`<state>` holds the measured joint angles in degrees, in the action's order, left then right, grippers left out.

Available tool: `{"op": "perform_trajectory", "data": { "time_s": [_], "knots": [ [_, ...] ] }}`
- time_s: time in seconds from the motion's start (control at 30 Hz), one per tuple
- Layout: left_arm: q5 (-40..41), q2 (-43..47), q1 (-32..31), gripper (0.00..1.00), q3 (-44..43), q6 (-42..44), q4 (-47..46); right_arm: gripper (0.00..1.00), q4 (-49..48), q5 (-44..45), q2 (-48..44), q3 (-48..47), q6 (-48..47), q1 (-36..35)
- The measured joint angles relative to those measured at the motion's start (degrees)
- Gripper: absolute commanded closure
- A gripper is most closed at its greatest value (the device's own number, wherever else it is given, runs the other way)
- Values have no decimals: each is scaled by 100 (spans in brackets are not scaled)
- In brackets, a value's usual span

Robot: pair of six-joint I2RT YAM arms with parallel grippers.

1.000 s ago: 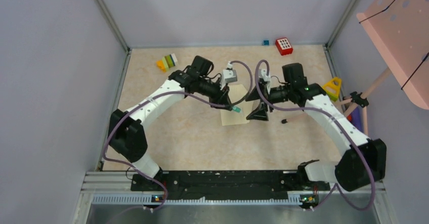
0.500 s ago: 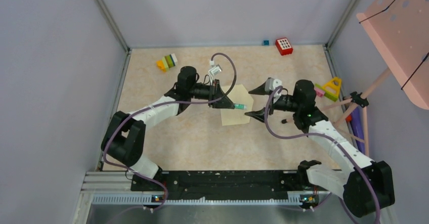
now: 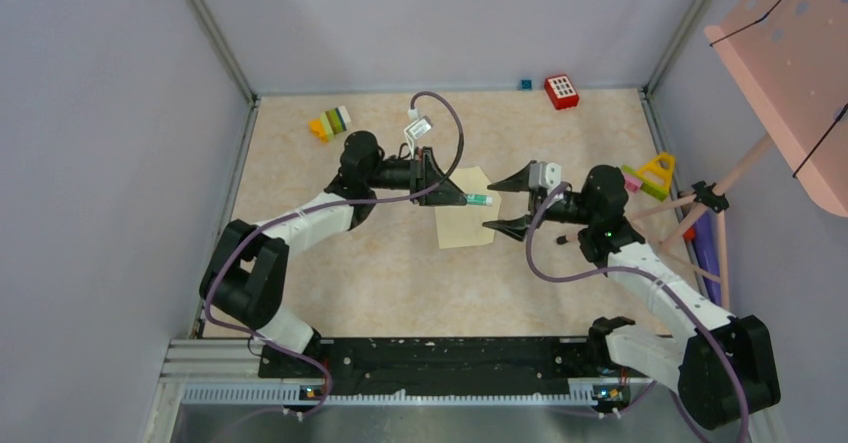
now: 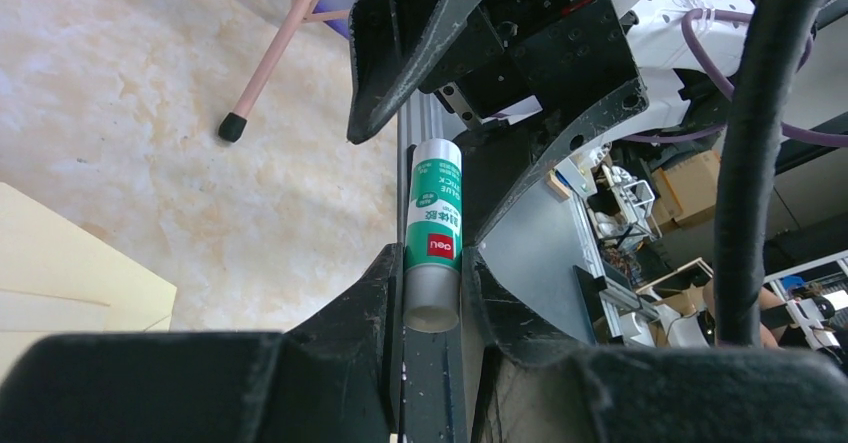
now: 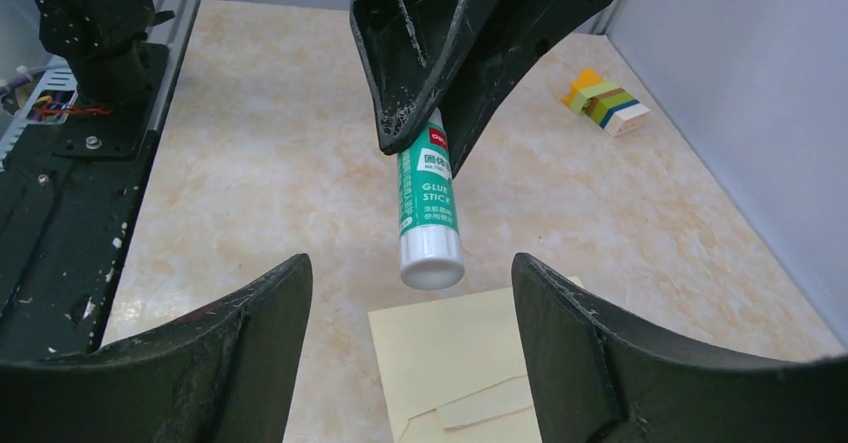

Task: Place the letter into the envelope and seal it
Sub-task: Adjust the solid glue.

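with the left claw (image 3: 458, 197) clamped on the glue stick (image 5: 428, 208) and the envelope (image 3: 462, 225) lying below both claws, centre the open right claw (image 3: 494, 206) on the cap (image 5: 432, 263), then close squarely.

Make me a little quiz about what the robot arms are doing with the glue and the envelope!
1. Fill in: the envelope lies flat on the ____.
2. What do the left jaws hold? A glue stick, B pencil, C spoon.
3. True or false: the right jaws are shut on the envelope.
Key: 1 table; 2 A; 3 false, they stand open, holding nothing.
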<state>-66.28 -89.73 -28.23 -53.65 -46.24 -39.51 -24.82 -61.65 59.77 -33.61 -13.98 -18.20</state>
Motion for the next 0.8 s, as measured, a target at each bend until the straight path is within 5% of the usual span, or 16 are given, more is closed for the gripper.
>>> {"op": "perform_trajectory", "data": {
  "time_s": [0.8],
  "knots": [
    [-17,-55,0,100,55,-129,-122,60,-855,-264,90,140,568,0]
  ]
}}
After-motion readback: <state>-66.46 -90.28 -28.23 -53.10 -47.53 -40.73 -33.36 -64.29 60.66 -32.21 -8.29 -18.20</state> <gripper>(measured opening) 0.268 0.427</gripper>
